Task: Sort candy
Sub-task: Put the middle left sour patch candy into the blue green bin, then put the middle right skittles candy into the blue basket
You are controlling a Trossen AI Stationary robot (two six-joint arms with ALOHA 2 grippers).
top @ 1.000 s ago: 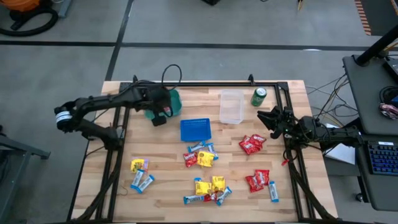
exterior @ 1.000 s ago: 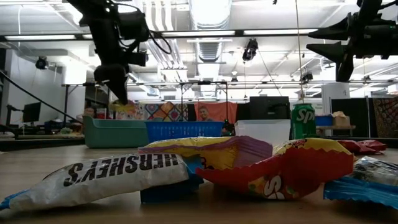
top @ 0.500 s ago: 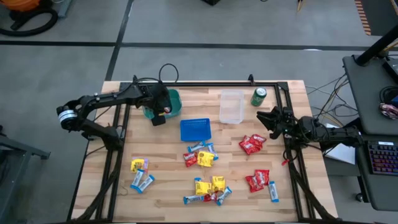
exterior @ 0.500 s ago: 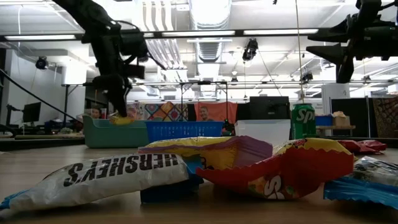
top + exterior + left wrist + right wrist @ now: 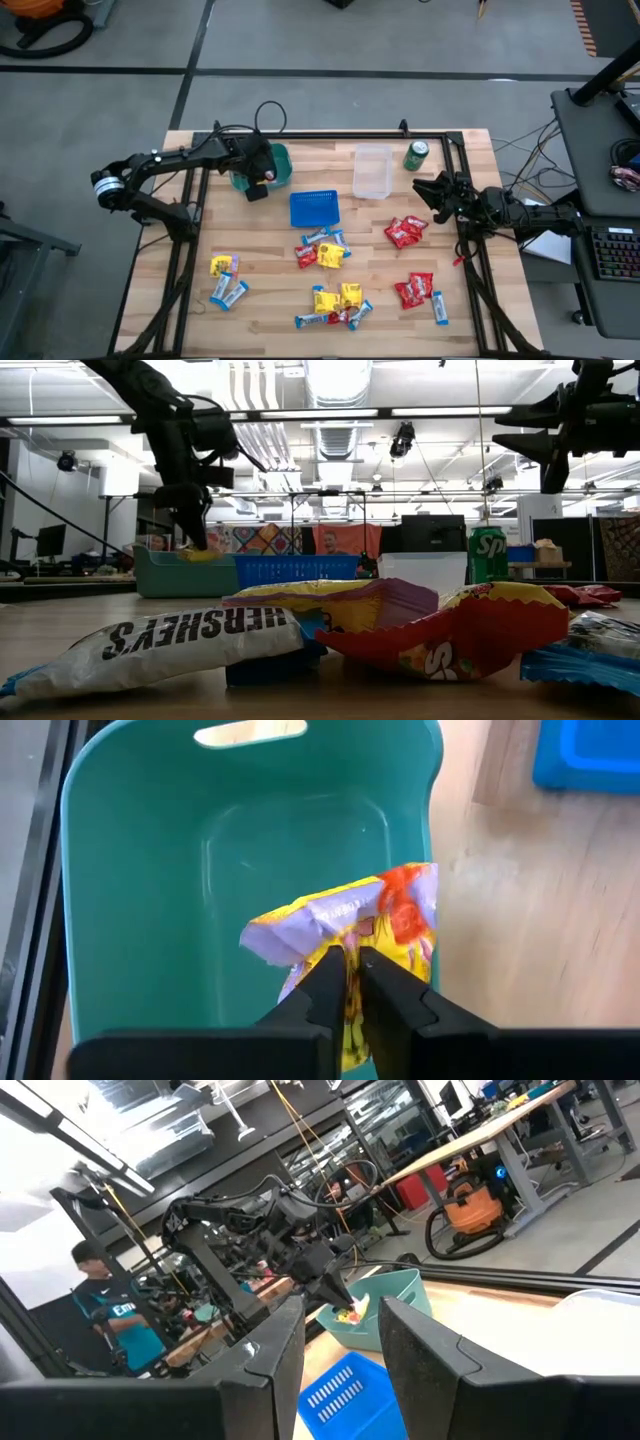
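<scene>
Candy lies scattered over the wooden tabletop in loose clusters: red packs toward the right edge, yellow ones near the middle and the near-left, blue-and-white bars mixed in between. One yellow pack is already off the wood and over the teal bin. The left tool pinches it by a crumpled edge of the wrapper, fingers nearly together on the foil, and the pack hangs just inside the bin's rim. It looks like the drop is a moment away.

These packs should handle as light, soft things (thin crinkly foil, small loose sweets inside), so they will sag and twist from wherever they are held. A pinch on a sealed end or a raised fold seems the safest hold; the flat glossy faces look slippery and lie close against the wood. In the low view the nearest white bar wrapper rests flat, while the red and yellow pack beside it stands puffed up with a ridge that offers an easier bite.

Three containers sit at the far side: the smooth, rounded teal bin with a handle slot, a blue slotted basket and a clear tub, with a green can beside the tub. The right tool waits at the right edge near the red packs, fingers parted and holding nothing.
</scene>
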